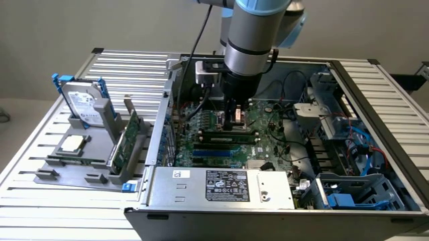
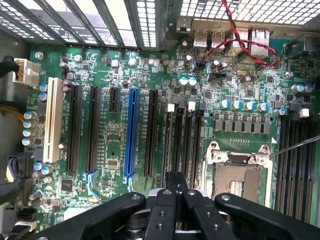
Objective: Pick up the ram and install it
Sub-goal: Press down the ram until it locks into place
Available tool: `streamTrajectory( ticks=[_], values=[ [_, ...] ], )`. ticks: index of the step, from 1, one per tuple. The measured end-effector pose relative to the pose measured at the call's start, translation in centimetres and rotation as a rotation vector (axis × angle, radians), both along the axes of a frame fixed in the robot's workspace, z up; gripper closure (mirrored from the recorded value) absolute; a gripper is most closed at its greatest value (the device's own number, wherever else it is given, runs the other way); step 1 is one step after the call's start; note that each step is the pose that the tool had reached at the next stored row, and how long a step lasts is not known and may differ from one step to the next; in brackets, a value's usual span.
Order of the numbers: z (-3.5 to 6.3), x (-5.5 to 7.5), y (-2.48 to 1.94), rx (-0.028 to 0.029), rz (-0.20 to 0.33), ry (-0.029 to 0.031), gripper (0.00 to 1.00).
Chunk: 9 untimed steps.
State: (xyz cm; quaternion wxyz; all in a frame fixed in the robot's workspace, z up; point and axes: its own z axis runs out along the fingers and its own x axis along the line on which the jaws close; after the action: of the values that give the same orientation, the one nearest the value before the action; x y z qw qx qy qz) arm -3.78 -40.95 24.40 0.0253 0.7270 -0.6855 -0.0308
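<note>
The ram (image 1: pixel 228 134), a long dark-green stick, lies along a memory slot on the motherboard (image 1: pixel 268 145) inside the open computer case. My gripper (image 1: pixel 234 119) hangs straight down just above it, fingers pressed together with nothing visible between them. Whether the tips touch the stick I cannot tell. In the wrist view the shut gripper (image 2: pixel 176 181) points at the near end of the black memory slots (image 2: pixel 187 140), beside the empty processor socket (image 2: pixel 237 175).
A grey tray (image 1: pixel 50 175) at the exterior view's left holds a hard drive (image 1: pixel 84 103), a silver processor chip (image 1: pixel 72 144) and a green expansion card (image 1: pixel 127 138). The power supply (image 1: pixel 221 183), drive cage (image 1: pixel 348 193) and loose cables (image 1: pixel 365 145) crowd the case.
</note>
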Motion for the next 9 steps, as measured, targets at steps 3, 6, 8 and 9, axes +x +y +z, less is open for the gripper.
streamTrajectory(
  ticks=[3,6,8,9],
  values=[
    [-0.04,-0.08,-0.01,-0.0001,0.0,-0.0001,0.89],
    [-0.06,0.01,-0.01,-0.0002,0.0,-0.0002,0.89],
    [-0.06,0.31,-0.01,-0.0001,0.0,-0.0002,0.89],
    [-0.05,0.47,-0.01,-0.0001,0.0,-0.0001,0.89]
  ],
)
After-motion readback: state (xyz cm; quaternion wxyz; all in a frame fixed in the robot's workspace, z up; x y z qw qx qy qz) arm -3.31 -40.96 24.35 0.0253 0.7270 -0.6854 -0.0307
